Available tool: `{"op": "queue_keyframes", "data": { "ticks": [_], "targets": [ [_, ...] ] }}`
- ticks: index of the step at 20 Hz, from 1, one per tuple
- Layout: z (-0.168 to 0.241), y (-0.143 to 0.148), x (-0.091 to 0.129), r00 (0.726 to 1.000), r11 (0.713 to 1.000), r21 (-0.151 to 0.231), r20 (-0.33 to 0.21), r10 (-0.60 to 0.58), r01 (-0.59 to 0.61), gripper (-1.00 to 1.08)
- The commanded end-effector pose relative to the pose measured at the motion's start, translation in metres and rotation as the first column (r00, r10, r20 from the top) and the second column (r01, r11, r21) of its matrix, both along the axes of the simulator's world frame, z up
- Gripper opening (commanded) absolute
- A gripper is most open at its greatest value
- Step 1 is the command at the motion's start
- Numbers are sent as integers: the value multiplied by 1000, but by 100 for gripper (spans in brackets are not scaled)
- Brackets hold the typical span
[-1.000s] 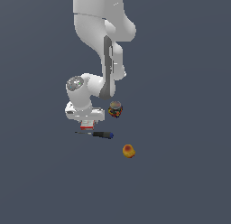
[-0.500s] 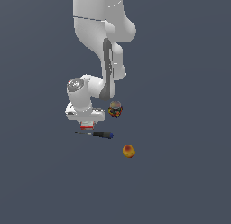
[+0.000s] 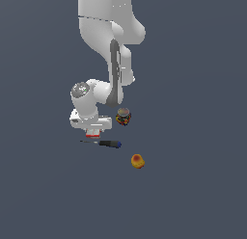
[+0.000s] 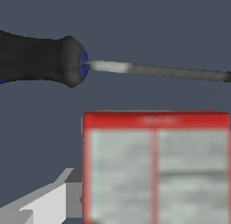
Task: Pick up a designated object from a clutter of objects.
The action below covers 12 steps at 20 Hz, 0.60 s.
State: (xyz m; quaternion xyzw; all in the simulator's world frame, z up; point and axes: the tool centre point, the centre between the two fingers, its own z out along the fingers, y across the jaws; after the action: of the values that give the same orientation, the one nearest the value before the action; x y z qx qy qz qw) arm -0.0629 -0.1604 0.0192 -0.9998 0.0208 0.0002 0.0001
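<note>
We see the white arm (image 3: pixel 108 50) reaching down from the top of the exterior view, its gripper (image 3: pixel 92 133) set low over the red-white box (image 3: pixel 93 134), which shows there only as a red sliver beneath the hand. In the wrist view that box (image 4: pixel 155 166) fills the near field, and one pale finger (image 4: pixel 49 203) lies beside its edge; whether the jaws press it we cannot tell. The screwdriver (image 3: pixel 105 143) lies just beside the box. The jar (image 3: pixel 123 116) stands near the hand, on the exterior view's right. The orange-red fruit (image 3: pixel 138 161) sits apart.
</note>
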Motion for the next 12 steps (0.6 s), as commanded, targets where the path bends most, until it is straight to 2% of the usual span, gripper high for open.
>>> {"op": "queue_keyframes", "data": {
  "ticks": [1,12],
  "targets": [
    [6,0,2,1000,1000,0,1,0,0,-100],
    [71,-2,21,1000,1000,-1,0,0,0,-100]
  ]
}}
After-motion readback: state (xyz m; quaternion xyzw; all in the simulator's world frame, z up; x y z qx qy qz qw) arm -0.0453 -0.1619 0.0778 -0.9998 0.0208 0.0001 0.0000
